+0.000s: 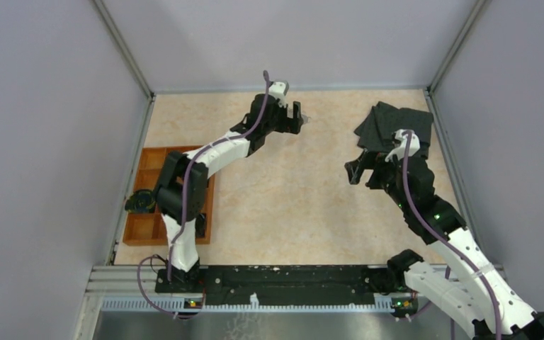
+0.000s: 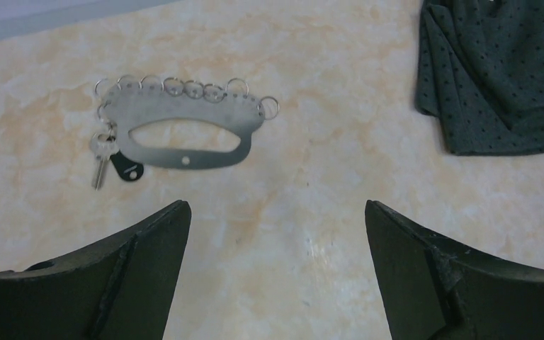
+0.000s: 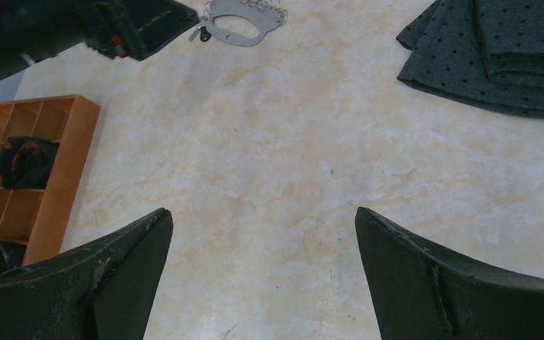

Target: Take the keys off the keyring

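Observation:
The keyring [image 2: 184, 131] is a flat grey metal oval plate with a hollow middle, lying on the marbled table. Several small split rings [image 2: 193, 88] line its upper edge. One silver key [image 2: 100, 161] and a black tag [image 2: 126, 170] hang at its left end. My left gripper [image 2: 275, 212] is open and empty, held above the table just short of the keyring. My right gripper [image 3: 262, 216] is open and empty over mid-table, far from the keyring [image 3: 241, 21]. In the top view the left gripper [image 1: 299, 117] mostly hides the keyring.
A dark dotted folded cloth [image 1: 391, 124] lies at the back right, also in the left wrist view [image 2: 499, 71]. A wooden compartment tray [image 1: 150, 159] at the left edge holds black rounded lumps [image 3: 27, 159]. Grey walls enclose the table.

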`<move>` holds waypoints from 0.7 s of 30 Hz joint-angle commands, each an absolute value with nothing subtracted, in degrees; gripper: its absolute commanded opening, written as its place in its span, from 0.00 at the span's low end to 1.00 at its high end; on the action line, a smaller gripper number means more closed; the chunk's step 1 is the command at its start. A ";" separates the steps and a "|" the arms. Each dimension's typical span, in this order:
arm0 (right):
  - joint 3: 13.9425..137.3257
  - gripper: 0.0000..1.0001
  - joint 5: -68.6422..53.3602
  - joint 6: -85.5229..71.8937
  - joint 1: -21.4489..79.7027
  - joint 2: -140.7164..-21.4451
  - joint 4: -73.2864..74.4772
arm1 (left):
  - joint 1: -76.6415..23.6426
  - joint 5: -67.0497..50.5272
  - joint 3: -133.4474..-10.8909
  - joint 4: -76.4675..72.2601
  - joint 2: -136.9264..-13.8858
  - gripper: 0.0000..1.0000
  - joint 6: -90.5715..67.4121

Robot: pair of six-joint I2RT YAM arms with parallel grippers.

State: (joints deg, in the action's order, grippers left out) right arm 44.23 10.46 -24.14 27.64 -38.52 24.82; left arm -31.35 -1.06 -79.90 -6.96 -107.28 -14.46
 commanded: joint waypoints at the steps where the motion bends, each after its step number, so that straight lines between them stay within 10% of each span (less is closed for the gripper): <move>1: 44.02 0.99 7.45 -24.99 27.80 -38.78 21.50 | -30.90 -1.16 -88.77 -14.01 -118.03 0.98 -10.99; 21: 42.28 0.99 7.12 -24.25 27.82 -39.29 21.46 | -29.35 6.27 -126.67 2.80 -150.64 0.99 -18.60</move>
